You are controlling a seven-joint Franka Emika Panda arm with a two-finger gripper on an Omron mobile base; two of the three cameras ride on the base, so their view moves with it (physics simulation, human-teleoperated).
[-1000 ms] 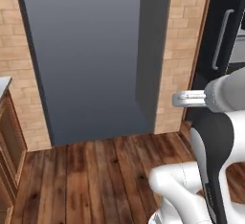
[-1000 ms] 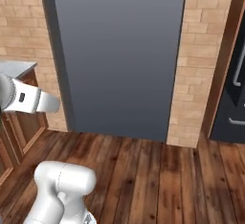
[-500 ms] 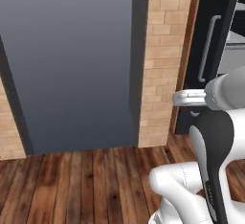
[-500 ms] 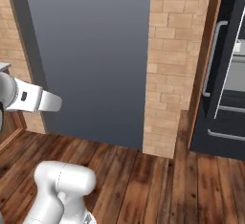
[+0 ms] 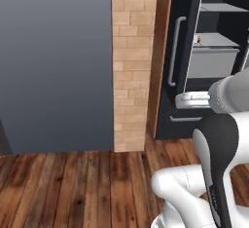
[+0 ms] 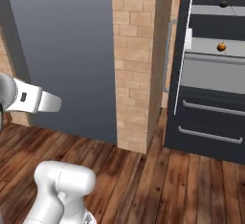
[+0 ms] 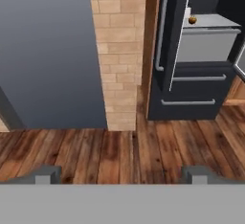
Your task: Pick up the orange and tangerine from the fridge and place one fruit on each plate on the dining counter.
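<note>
— Hand view: where's the gripper [image 7: 119, 174]?
— Low over the wood floor [image 7: 119, 151], fingertips [image 7: 45, 174] spread wide, nothing between them. Arm folded close above its base, wrist level, hand aimed forward.
— Left to right?
— Grey panel [image 7: 48, 50], brick pillar [image 7: 119, 50], then the fridge [image 7: 196, 94], door open.
— Fruit?
— One orange fruit [image 6: 221, 47] on the pale shelf above the drawer, near its left edge. Well apart from the hand.

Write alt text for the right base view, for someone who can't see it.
An open black fridge stands at right, with a small orange fruit on a pale shelf above a grey drawer. A brick pillar separates it from a dark grey panel, above a wood floor.
</note>
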